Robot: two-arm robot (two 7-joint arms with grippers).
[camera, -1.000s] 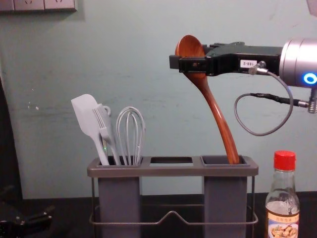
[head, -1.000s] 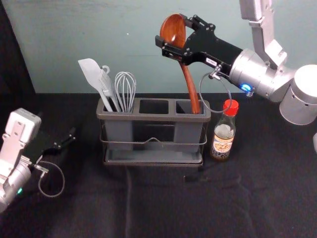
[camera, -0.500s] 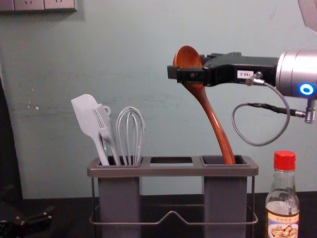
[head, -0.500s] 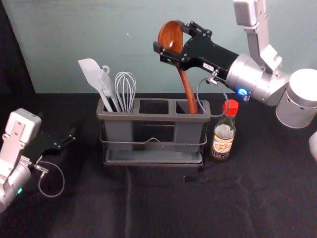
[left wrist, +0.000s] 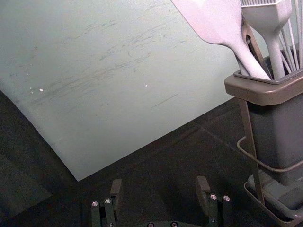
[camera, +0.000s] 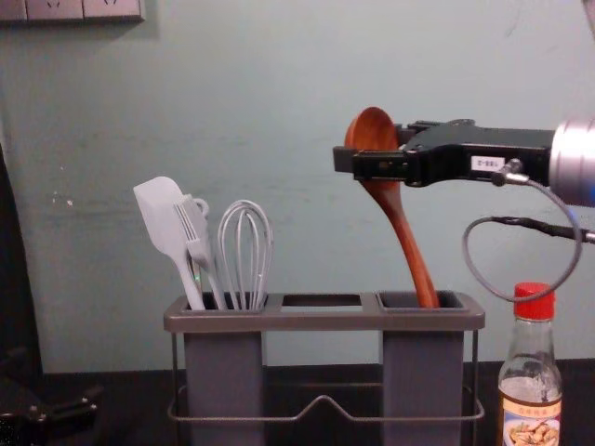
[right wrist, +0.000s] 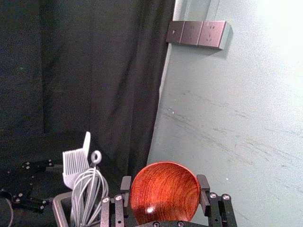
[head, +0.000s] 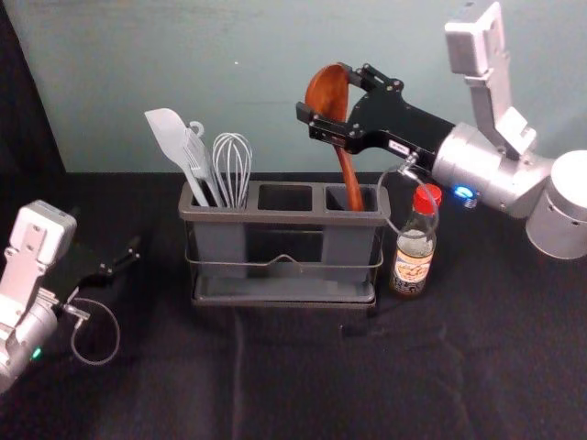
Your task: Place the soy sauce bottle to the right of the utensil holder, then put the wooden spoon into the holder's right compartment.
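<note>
My right gripper [head: 325, 94] is shut on the wooden spoon [head: 348, 176] at its bowl, above the utensil holder [head: 275, 218]. The spoon slants, and its lower handle goes down into the right compartment, where the tip is hidden. Seen from the right wrist, the gripper [right wrist: 164, 185] has one finger on each side of the bowl [right wrist: 165, 194]. The soy sauce bottle [head: 412, 264] stands upright on the table, just right of the holder. At the far left, my left gripper [head: 119, 264] is parked; in the left wrist view that gripper [left wrist: 160, 190] is open with nothing between its fingers.
A white spatula [head: 169, 136], a brush [camera: 195, 237] and a whisk [head: 232, 165] stand in the holder's left compartment. The wall [head: 248, 82] rises behind the dark table. A cable loop from the right arm hangs in front of the bottle's upper part in the head view.
My right gripper and the spoon have come down, with the handle deeper in the right compartment. Lately they have also shifted a little to the right. The left arm, holder and bottle have stayed put.
</note>
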